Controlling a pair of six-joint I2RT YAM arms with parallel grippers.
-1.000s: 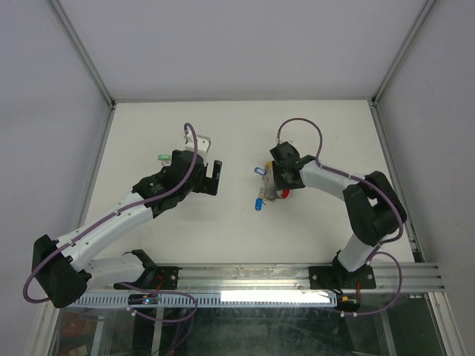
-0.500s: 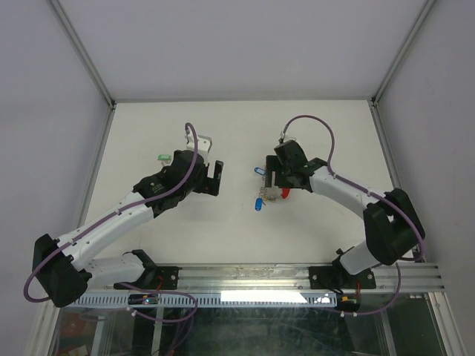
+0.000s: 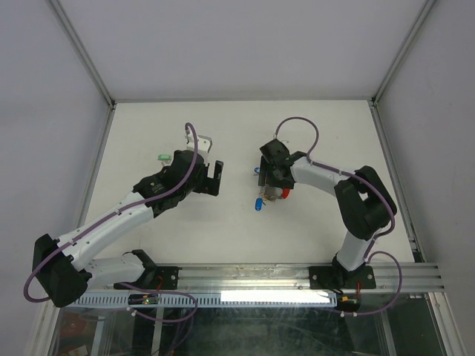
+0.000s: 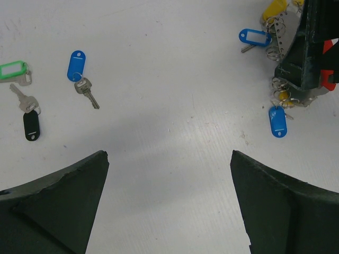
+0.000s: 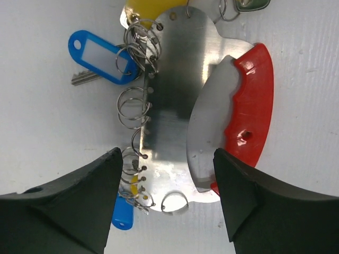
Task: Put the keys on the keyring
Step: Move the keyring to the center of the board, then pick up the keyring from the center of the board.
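**Inspector:** Start at the near edge.

**Assessor:** Both arms rise from the near edge of the worktop (image 3: pixel 326 133). The nearest item is a blue cap (image 5: pixel 123 214), lying against the split rings at the near end of the keyring (image 5: pixel 175 79). Whether it is threaded on cannot be told.

**Inspector:** Where is the keyring?

**Assessor:** It lies flat, right of the worktop's middle, about halfway between the near and far edges. Its red arc (image 5: pixel 254 106) faces the right edge. A blue-framed tag (image 5: pixel 103 50) and a yellow cap (image 5: pixel 153 8) sit at its far end.

**Inspector:** And the right end effector?

**Assessor:** The right end effector (image 5: pixel 165 159) has its jaws apart and is clamped on nothing. It is directly over the keyring, one finger (image 5: pixel 69 206) above the ringed edge and the other above the red arc. Contact cannot be determined.

**Inspector:** The left one?

**Assessor:** The left end effector (image 4: pixel 168 159) stands left of the middle. Its jaws are wide apart, with only bare worktop between them.

**Inspector:** What lies farther out?

**Assessor:** Three loose keys lie in the left half, well apart from the keyring. They are a black-capped key (image 4: pixel 31 125), a blue-capped key (image 4: pixel 77 66) and a green-tagged key (image 4: pixel 13 70).
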